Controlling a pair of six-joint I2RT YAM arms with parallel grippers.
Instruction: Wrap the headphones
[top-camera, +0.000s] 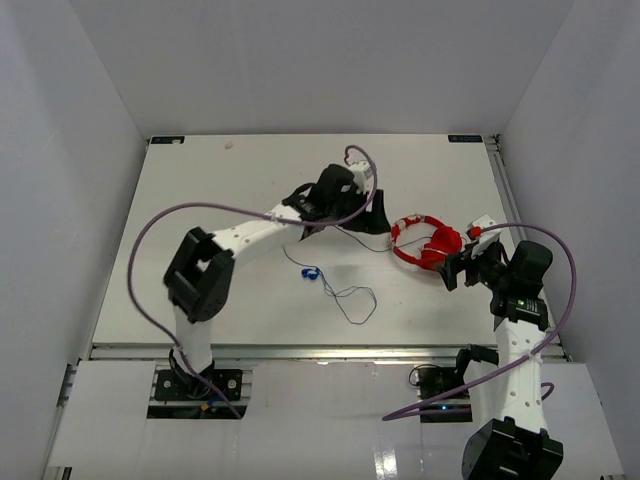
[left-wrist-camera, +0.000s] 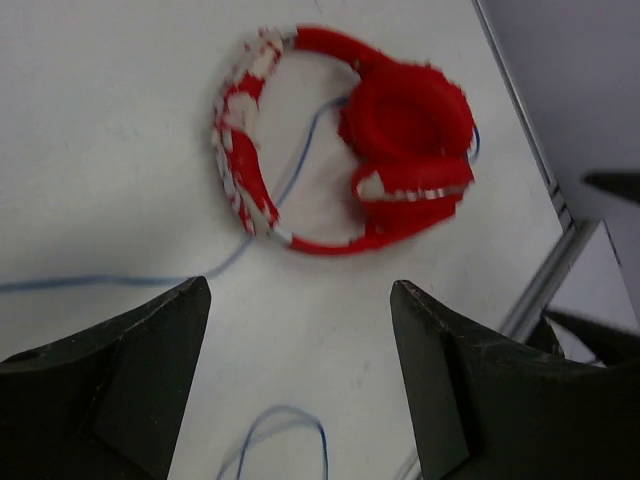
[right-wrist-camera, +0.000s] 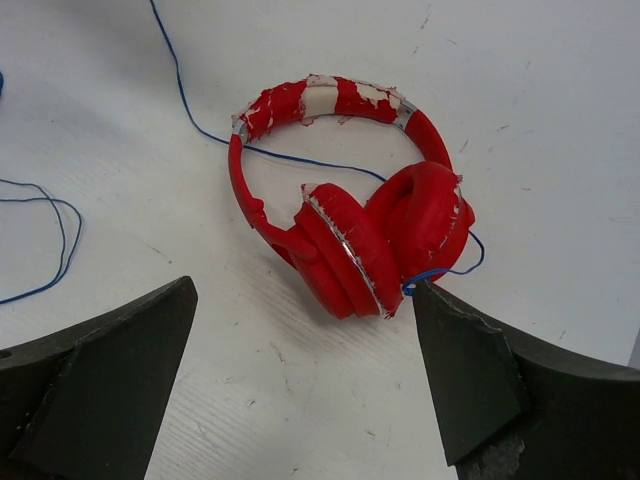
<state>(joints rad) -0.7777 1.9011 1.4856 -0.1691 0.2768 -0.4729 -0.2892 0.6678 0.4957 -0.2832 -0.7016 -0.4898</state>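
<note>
**Ana:** White table (top-camera: 230, 190) is filling the view, with grey walls standing round it. Where are the headphones (right-wrist-camera: 350, 230) lying?

**Ben:** They are lying on the right side of the table, with the earcups (right-wrist-camera: 345, 260) tucking in side by side. The right gripper (right-wrist-camera: 302, 290) is hanging just beside them, jaws spreading wide, holding nothing. The left gripper (left-wrist-camera: 300, 290) is hanging near them too, also spreading wide and empty.

**Ana:** How are they going to feel?

**Ben:** I am guessing light, hard and a bit slippery. The headband (right-wrist-camera: 320, 100) is looking thin and peeling, so I am thinking a gentle squeeze on the fat earcups. The cable (top-camera: 350, 295) is trailing loose and floppy to the blue plug (top-camera: 308, 272). I am thinking of pinching it close to the cups.
</note>
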